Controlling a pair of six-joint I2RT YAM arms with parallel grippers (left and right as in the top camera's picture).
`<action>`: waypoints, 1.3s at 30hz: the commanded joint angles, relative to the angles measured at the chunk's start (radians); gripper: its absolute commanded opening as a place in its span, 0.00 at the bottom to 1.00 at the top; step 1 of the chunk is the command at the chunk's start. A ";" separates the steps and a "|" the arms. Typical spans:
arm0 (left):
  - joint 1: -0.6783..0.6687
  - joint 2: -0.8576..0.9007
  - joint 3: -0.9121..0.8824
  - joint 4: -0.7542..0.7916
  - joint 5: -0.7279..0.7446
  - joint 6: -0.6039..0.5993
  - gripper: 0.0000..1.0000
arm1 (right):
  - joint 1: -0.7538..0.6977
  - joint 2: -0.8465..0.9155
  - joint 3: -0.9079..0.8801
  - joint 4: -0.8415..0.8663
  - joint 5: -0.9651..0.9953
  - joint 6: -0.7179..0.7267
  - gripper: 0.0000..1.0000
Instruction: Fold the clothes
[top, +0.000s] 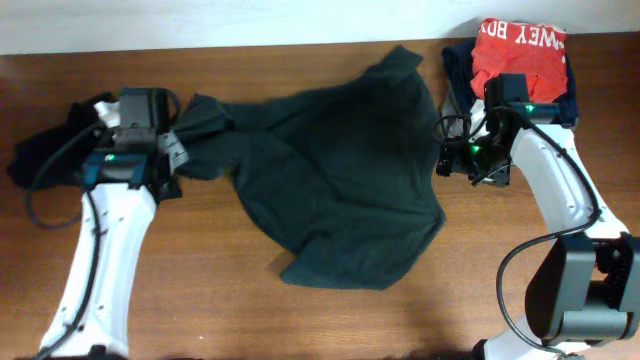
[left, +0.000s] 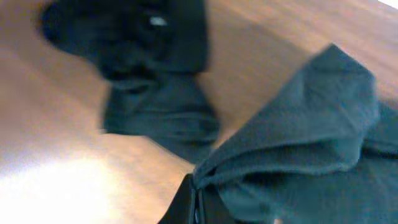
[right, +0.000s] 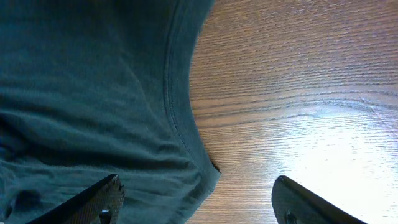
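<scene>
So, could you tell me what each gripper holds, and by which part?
The left gripper pinches the dark green T-shirt by its bunched left end; the right gripper holds nothing.

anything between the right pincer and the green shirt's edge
Nothing visible. The open right pincer sits right over the edge of the dark green shirt, with only bare wooden table beside it. The left pincer is shut on the shirt's left end.
</scene>
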 joint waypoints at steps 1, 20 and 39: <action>0.034 -0.012 0.007 -0.030 -0.138 0.021 0.01 | 0.006 0.002 0.011 -0.003 0.002 -0.011 0.81; 0.105 -0.005 0.001 0.245 -0.225 0.024 0.01 | 0.006 0.002 0.011 -0.004 0.002 -0.011 0.81; 0.101 -0.021 0.000 0.006 0.305 0.136 0.99 | 0.006 0.002 0.011 -0.015 -0.002 -0.010 0.81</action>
